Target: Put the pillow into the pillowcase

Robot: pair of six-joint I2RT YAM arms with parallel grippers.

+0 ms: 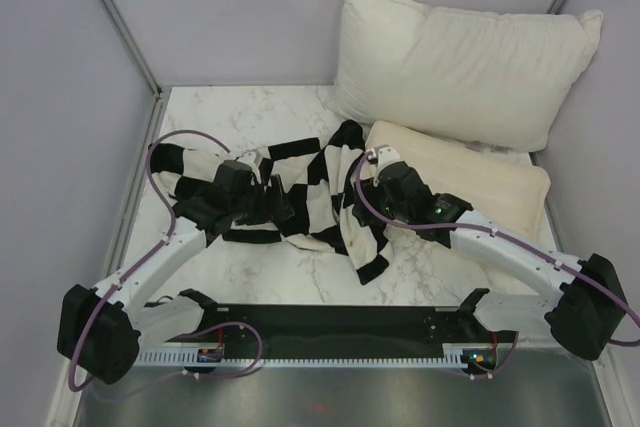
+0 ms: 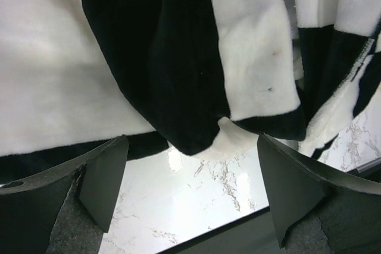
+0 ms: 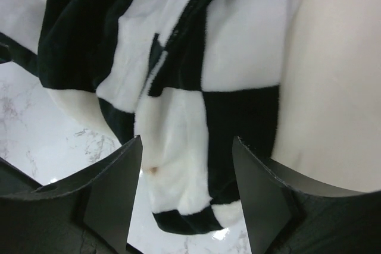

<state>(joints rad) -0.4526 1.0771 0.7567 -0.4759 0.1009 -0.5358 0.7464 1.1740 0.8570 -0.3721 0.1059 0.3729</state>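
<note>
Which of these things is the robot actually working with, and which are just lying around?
In the job:
flat cream-yellow rectangular pillow
crumpled black-and-white checkered fabric pillowcase

Just lying about:
large puffy white pillow, at the back

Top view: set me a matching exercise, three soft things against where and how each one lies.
Things:
1. pillowcase
2. pillow
3. big white pillow

Places:
A. propped up at the back right
B. crumpled in the middle
C. lying flat at the right

Pairs: 1-B, 2-C, 3-A
</note>
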